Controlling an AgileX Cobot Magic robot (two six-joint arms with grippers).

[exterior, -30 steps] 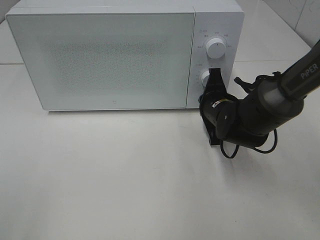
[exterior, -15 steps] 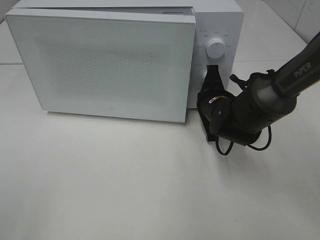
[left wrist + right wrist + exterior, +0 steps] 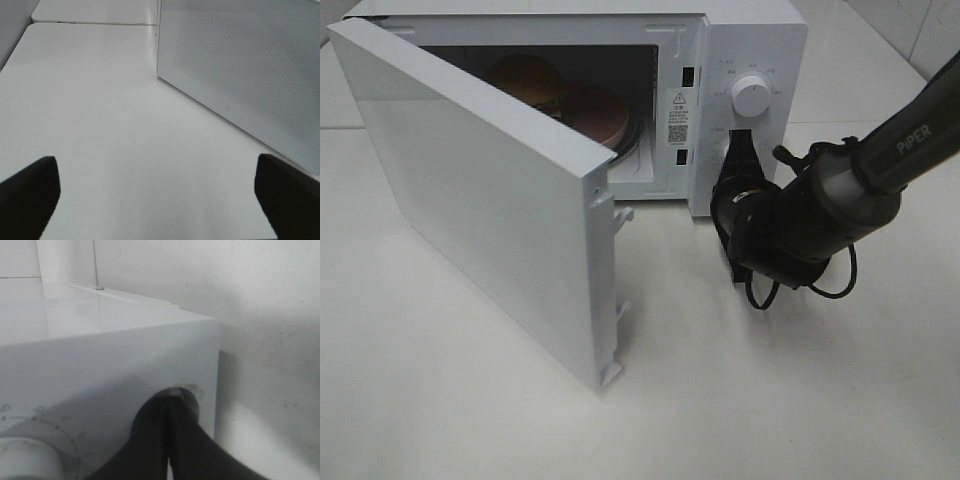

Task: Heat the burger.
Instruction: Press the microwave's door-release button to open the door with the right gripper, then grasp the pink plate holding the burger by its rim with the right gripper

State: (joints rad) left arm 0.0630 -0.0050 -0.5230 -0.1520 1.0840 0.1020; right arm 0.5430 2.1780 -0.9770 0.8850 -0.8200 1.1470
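A: Nearest the high camera, what does the bare white worktop (image 3: pixel 470 420) carry?
B: Nothing of the task. The left claw (image 3: pixel 157 200) hovers low over it. Its two black fingers (image 3: pixel 27 195) are wide apart and empty, and it faces the outer side of the white speckled microwave door (image 3: pixel 490 230).
A: And that door?
B: It stands swung well out from its hinge, so the cavity of the boxy white microwave (image 3: pixel 750 40) is open to view.
A: The other arm?
B: The right claw (image 3: pixel 739 148) is pinched together with nothing in it. Its tips press on the lower control of the panel, below the round white dial (image 3: pixel 751 95), and they hide that control.
A: Where is the tall burger with the glossy brown bun (image 3: pixel 528 82)?
B: Deep inside the cavity, toward its hinge side, on or just beside a round pink plate (image 3: pixel 603 118). The door's edge hides the burger's base, so which of the two cannot be told.
A: How far along is the job, then?
B: Loading looks done. The views do not show whether any heating has run. If none has, the door must be shut and a dial turned. If it has, only lifting the burger out is left.
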